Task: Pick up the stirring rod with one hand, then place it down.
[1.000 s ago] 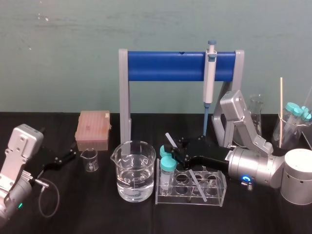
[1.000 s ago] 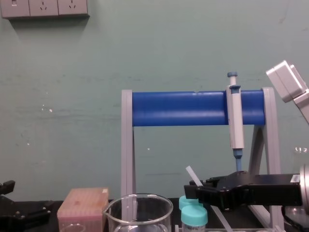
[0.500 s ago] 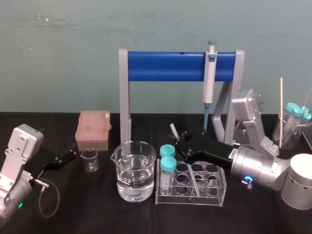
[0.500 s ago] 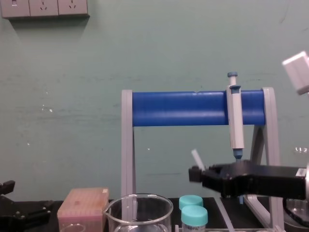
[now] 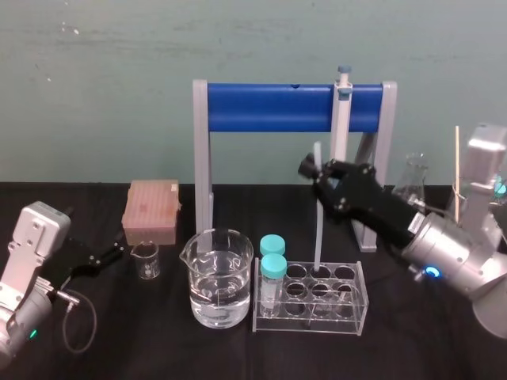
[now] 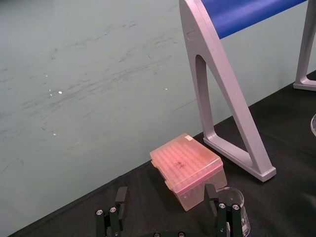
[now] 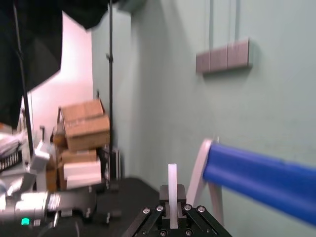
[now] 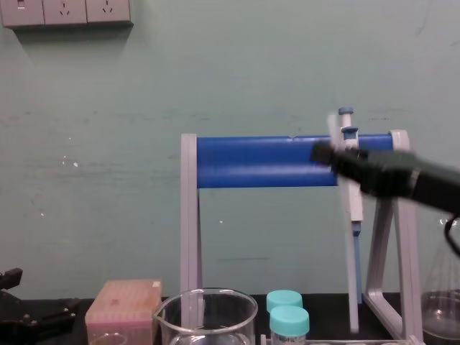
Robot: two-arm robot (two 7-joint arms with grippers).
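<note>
The stirring rod (image 5: 317, 229) hangs almost upright, a thin whitish stick. My right gripper (image 5: 310, 169) is shut on it near its top, in front of the blue bar. Its lower end reaches down to a back hole of the clear test-tube rack (image 5: 310, 317); I cannot tell if it touches. The chest view shows the rod (image 8: 351, 302) running down from the right gripper (image 8: 323, 153), close to the pipette. In the right wrist view the rod (image 7: 172, 190) stands between the closed fingers. My left gripper (image 6: 165, 207) rests open at the far left of the table.
A beaker of water (image 5: 218, 277) stands left of the rack, with two teal-capped tubes (image 5: 272, 253) in the rack's left end. The blue-barred stand (image 5: 269, 107) holds the pipette (image 5: 341, 119). A pink tip box (image 5: 151, 210), small beaker (image 5: 146, 259) and flask (image 5: 413, 178) stand around.
My right gripper has risen from low over the rack to the blue bar's height, carrying the rod and turning it from slanted to nearly upright. The left arm has not moved.
</note>
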